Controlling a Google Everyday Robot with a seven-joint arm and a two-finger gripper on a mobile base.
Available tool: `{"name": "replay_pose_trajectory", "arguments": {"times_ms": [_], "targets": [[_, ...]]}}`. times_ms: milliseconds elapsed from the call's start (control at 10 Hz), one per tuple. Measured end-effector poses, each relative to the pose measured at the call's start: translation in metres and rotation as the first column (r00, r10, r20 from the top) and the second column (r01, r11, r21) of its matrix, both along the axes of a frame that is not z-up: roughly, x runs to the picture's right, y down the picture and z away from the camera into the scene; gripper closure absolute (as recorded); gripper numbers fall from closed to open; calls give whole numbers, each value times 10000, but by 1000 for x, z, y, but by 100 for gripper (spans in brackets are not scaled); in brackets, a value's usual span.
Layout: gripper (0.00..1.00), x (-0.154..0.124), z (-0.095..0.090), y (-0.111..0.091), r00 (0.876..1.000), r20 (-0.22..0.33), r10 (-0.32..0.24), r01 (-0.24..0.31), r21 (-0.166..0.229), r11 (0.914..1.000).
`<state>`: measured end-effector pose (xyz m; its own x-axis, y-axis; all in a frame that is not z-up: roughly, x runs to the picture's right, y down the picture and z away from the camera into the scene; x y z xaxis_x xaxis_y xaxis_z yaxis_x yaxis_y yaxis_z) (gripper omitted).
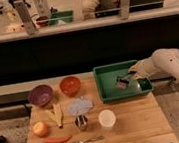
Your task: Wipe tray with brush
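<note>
The large bright green tray (108,86) sits at the back right of the wooden table. My gripper (130,76) reaches in from the right over the tray's right half. It holds the brush (122,83): the slim black handle runs up into the gripper and the squarish dark bristle head with a pale band rests on or just above the tray floor, right of centre. My white arm (170,64) extends off to the right.
On the table left of the tray: an orange bowl (70,85), a purple bowl (40,95), a banana (55,115), a grey cloth (80,106), a metal cup (81,122), a white cup (107,119), an apple (40,129), a carrot (57,139), a silver fork (88,141). A small green bin (62,17) stands far behind.
</note>
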<state>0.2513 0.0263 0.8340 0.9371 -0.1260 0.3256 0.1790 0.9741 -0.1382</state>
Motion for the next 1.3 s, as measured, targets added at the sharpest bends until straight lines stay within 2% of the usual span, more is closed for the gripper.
{"name": "replay_pose_trajectory", "arguments": {"times_ms": [200,300,600,800,1300], "targets": [[98,-18,12,-1,9957,-535,-757,767,169,9969],[98,-19,17,-2,9901,-898,-1076,1104,267,9935],[98,-31,39,-4,9726,-1653,-1637,1739,493,9835],[98,-27,59,-2,9627,-2151,-1640,1845,788,9797],[98,-28,69,14,9485,-2860,-1365,1878,1606,9690]]}}
